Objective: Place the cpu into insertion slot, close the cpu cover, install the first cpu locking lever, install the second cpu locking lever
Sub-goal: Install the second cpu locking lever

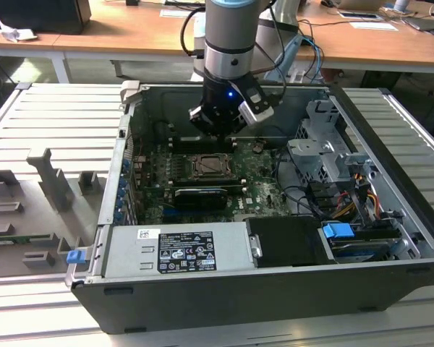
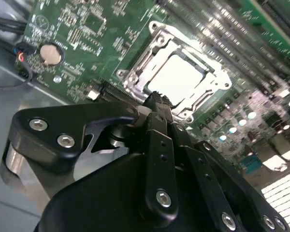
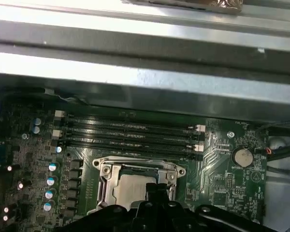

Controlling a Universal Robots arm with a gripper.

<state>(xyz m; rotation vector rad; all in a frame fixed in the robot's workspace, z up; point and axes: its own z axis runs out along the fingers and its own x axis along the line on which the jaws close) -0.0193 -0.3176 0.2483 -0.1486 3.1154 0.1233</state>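
End effector hanging inside the open computer case, just above the motherboard, fingertips pressed together into one thin black tip with nothing between them. Tip poised right at the edge of the cpu cover in the second wrist view, but still a short way above it, not touching.

Directly beneath: the cpu, pale top showing, seated flat in the insertion slot, framed by the silvery cover lying down around it. Cover apparently closed; locking levers too slim among the glare to say whether latched.

Further out in the first wrist view: long black memory slots beside the socket, a round coin battery off to one side, rows of small capacitors on the other. In the exterior view, a graphics card nearer the camera than the socket, a drive cage toward the exterior view's right, the whole case resting on the bench.

Risks, as judged from here: tip sliding off thin metal and scraping nearby components; pressing down on a cover not fully flat, stressing the chip or pins below; snagging a lever at an angle and bending it instead of hooking it.
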